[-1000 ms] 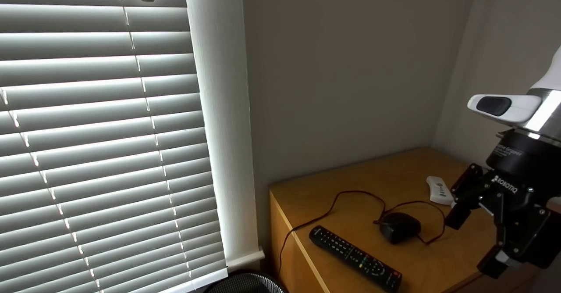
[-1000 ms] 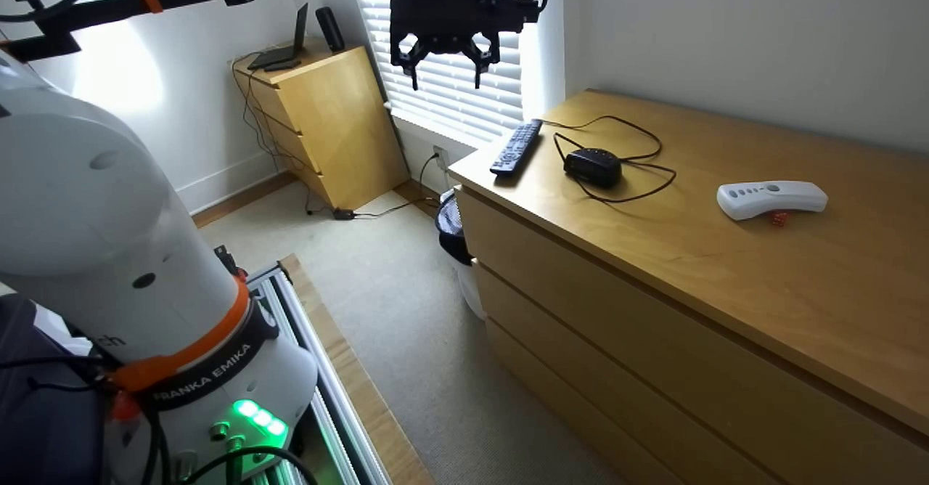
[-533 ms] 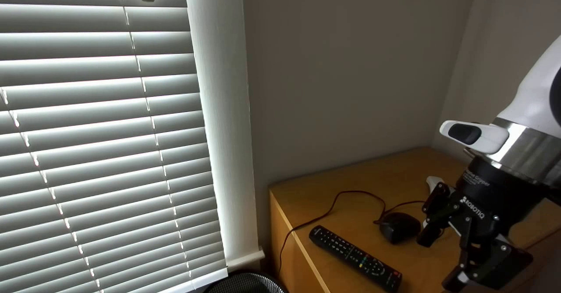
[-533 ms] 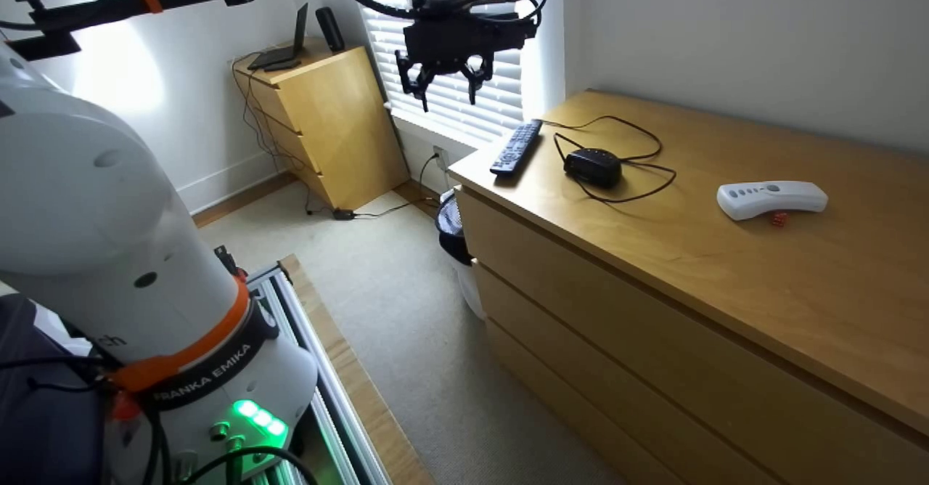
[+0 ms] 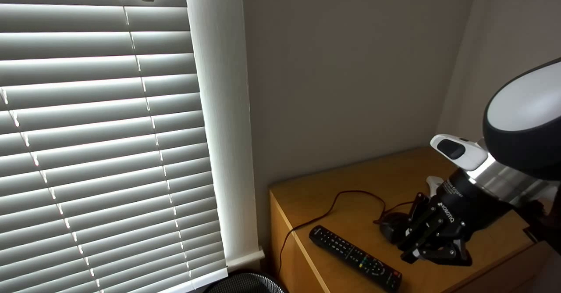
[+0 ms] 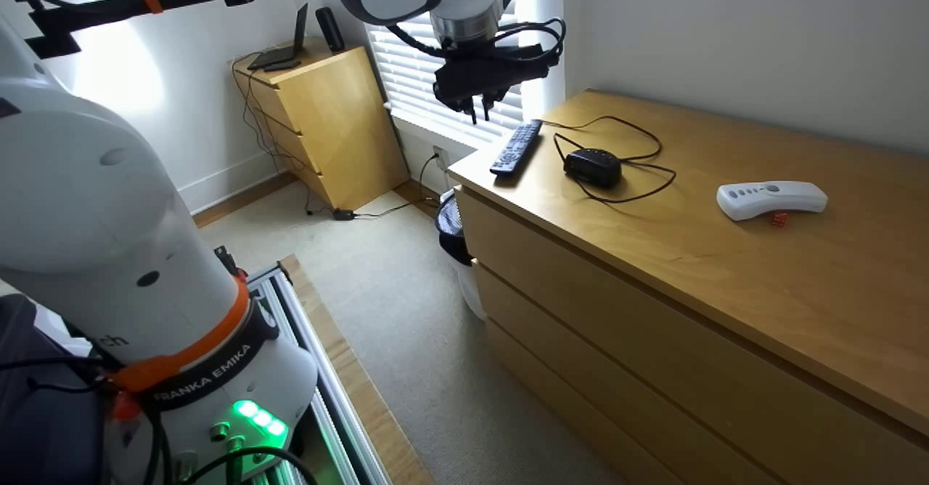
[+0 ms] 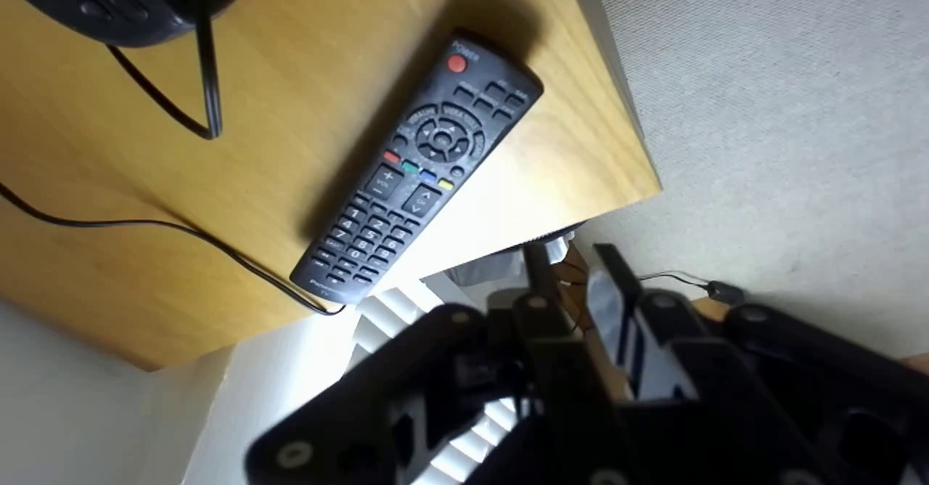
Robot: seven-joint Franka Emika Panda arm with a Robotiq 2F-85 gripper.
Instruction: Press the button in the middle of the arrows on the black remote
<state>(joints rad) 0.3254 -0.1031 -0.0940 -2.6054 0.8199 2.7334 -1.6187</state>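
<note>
The black remote [image 7: 406, 187] lies flat near the corner of the wooden dresser top [image 6: 697, 238], buttons facing up. In the wrist view its round arrow pad shows clearly, with the small middle button [image 7: 442, 139] at its centre. Both exterior views also show the remote [image 5: 355, 258], which nothing is touching. My gripper [image 7: 571, 251] hangs in the air, tilted, beside and above the remote. A narrow gap stands between its fingers, and there is nothing in it. In an exterior view the gripper [image 6: 481, 117] appears up and left of the remote [image 6: 517, 147].
A black corded device [image 6: 593, 167] sits close to the remote, its cable [image 6: 646, 136] looping over the dresser. Farther along lie a white device [image 6: 771, 198] and a red die [image 6: 779, 218]. A waste bin [image 6: 451, 234] stands below the dresser's end, near the window blinds [image 5: 101, 130].
My gripper has come down and closer to the remote, tilting as it moved. Its fingers have drawn from wide apart to a narrow gap. The remote has stayed in place.
</note>
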